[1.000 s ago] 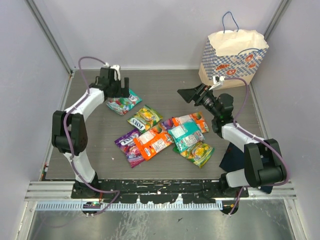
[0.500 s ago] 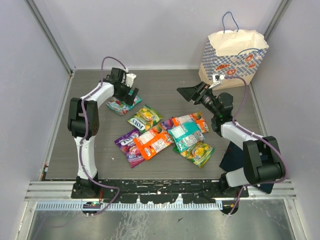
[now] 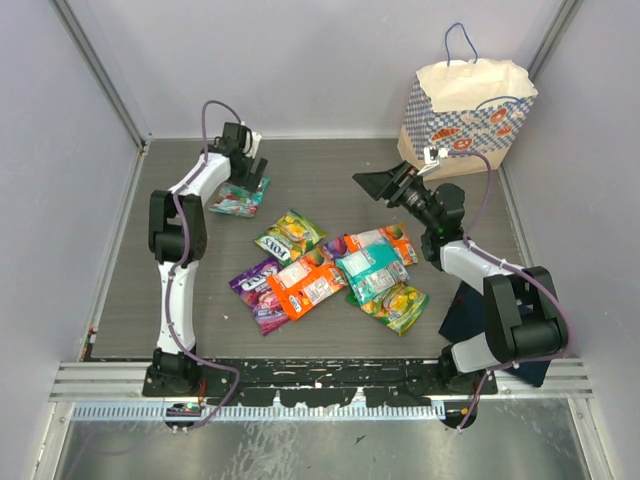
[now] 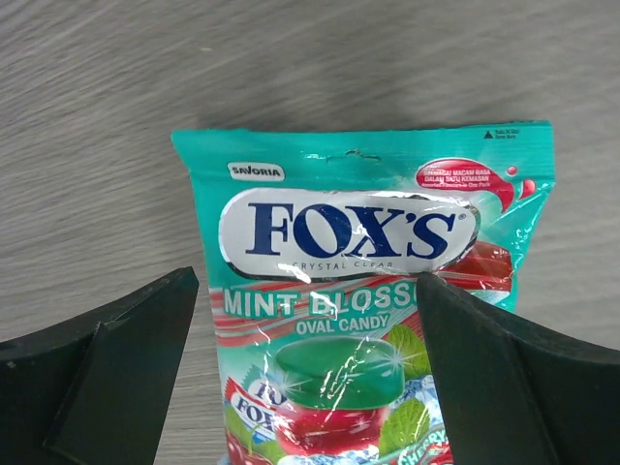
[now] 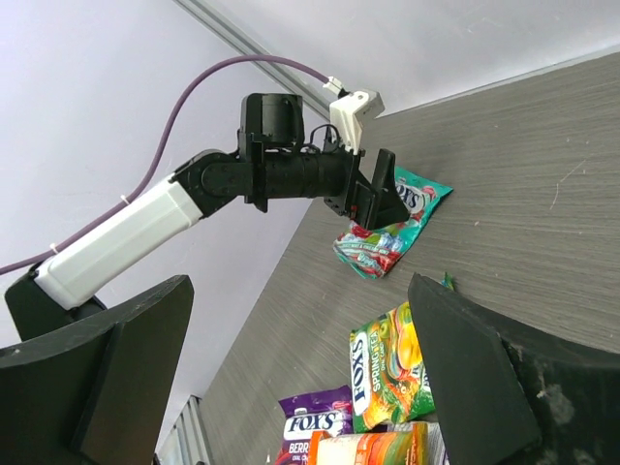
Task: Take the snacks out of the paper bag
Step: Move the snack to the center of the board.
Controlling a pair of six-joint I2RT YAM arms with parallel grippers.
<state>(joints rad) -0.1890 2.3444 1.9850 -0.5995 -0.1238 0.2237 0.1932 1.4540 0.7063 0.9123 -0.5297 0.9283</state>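
Observation:
The paper bag stands upright at the back right. Several snacks lie flat on the table: a teal packet at the back left, and a cluster in the middle with green-yellow, purple, orange and teal ones. My left gripper is open just above the back-left teal packet, one finger on each side. My right gripper is open and empty in front of the bag, pointing left. The bag's inside is hidden.
A dark navy folded cloth lies by the right arm's base. Grey walls close the left, back and right sides. The right wrist view shows the left arm over the teal packet and the green-yellow packet.
My left arm has swung in and straightened up, its gripper staying over the back-left teal packet, which has shifted slightly to the left. The right arm has barely moved.

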